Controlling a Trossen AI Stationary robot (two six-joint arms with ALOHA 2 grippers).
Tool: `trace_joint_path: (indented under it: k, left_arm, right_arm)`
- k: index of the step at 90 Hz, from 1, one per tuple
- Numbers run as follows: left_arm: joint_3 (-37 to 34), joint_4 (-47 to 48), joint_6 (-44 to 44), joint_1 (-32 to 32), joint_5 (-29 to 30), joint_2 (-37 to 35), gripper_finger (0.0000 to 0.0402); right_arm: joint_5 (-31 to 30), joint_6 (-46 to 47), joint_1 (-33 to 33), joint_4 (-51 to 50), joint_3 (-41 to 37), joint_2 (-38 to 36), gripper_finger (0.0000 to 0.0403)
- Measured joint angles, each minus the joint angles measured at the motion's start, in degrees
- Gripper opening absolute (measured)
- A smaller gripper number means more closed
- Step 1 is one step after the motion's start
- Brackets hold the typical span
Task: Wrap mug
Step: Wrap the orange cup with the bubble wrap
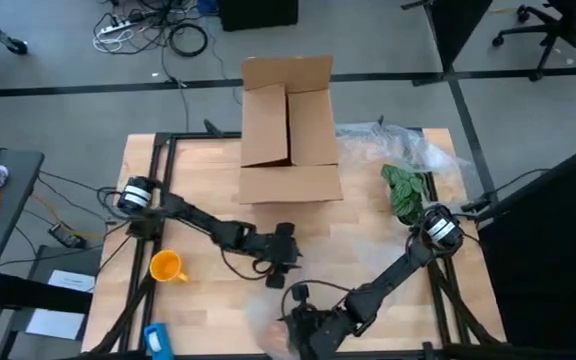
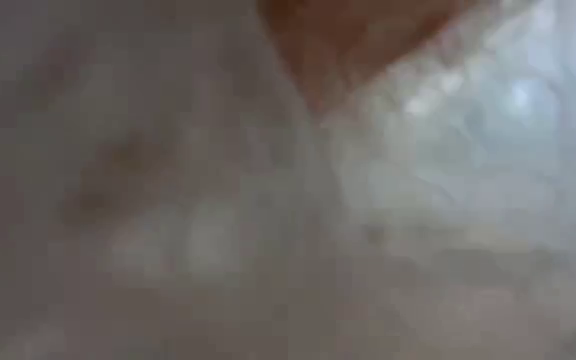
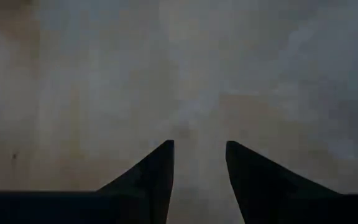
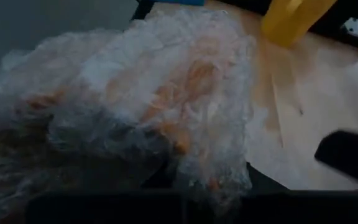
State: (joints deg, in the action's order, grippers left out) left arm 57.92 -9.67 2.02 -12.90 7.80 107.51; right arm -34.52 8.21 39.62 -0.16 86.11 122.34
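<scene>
The mug (image 1: 167, 266) is seen standing on the worktop (image 1: 208, 180) near its left edge, toward the near corner, with its handle turned toward the middle of the worktop. It is not touched by either gripper and no wrapping lies around it. In the right wrist view the mug (image 4: 289, 18) shows as a yellow shape beyond the crumpled plastic.

The left gripper (image 1: 280, 268) is held low over the middle of the worktop, between the mug and the right arm. Its two dark fingers (image 3: 157, 171) are seen in the left wrist view with a narrow gap between them, and nothing is gripped there; only a hazy pale surface is seen past them.

The right gripper (image 1: 303, 335) is placed at the near edge of the worktop, at a bunched clear plastic sheet (image 4: 148, 99). The sheet covers one of its fingers, but the other is seen clear of it and well apart, so they are not closed on it. The low view is filled by the same crinkled plastic (image 2: 438, 170), pressed close to the camera.

A cardboard box (image 1: 288, 130) with its flaps open stands at the far edge of the worktop. More clear plastic (image 1: 413, 145) and a green bundle (image 1: 405, 190) lie toward the far right corner. A small blue object (image 1: 156, 338) lies at the near left corner.
</scene>
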Motion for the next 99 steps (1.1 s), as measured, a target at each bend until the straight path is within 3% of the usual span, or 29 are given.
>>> trace_joint_path:
  k: [22,39,58,67,73,79,89,99]
  left_arm:
    - [0.19,17.82,1.25,3.33,11.53,-1.39,0.0131]
    - [0.22,35.92,-1.15,4.11,18.85,-3.58,0.0131]
    - [-0.33,50.48,-2.49,4.68,20.53,-7.51,0.0131]
    - [-0.16,47.4,-2.11,4.24,19.36,-11.78,0.0131]
    - [-0.16,39.91,0.08,4.15,17.03,-14.85,0.0131]
    - [-0.59,26.03,3.64,4.24,10.87,-16.49,0.0131]
    - [-2.25,2.91,6.93,5.86,-4.21,-15.88,0.0131]
    - [-2.77,-7.74,7.5,8.17,-11.55,-10.29,0.0131]
  right_arm:
    - [0.21,-1.58,-2.43,-0.93,0.0,0.31,0.0]
    - [0.0,-9.14,-6.26,-0.13,-0.02,0.33,0.0]
    - [0.23,-13.66,-9.0,0.72,-0.02,0.33,0.0]
    - [1.58,-13.03,-8.06,1.98,-0.07,0.37,0.0]
    - [1.78,-12.34,-6.98,2.79,-0.08,0.37,0.0]
    - [1.64,-11.77,-6.18,4.53,-0.56,0.37,0.0]
    - [1.06,-10.28,-5.28,7.19,-1.55,0.37,0.0]
    - [0.87,-8.51,-5.23,7.91,-2.09,0.38,0.0]
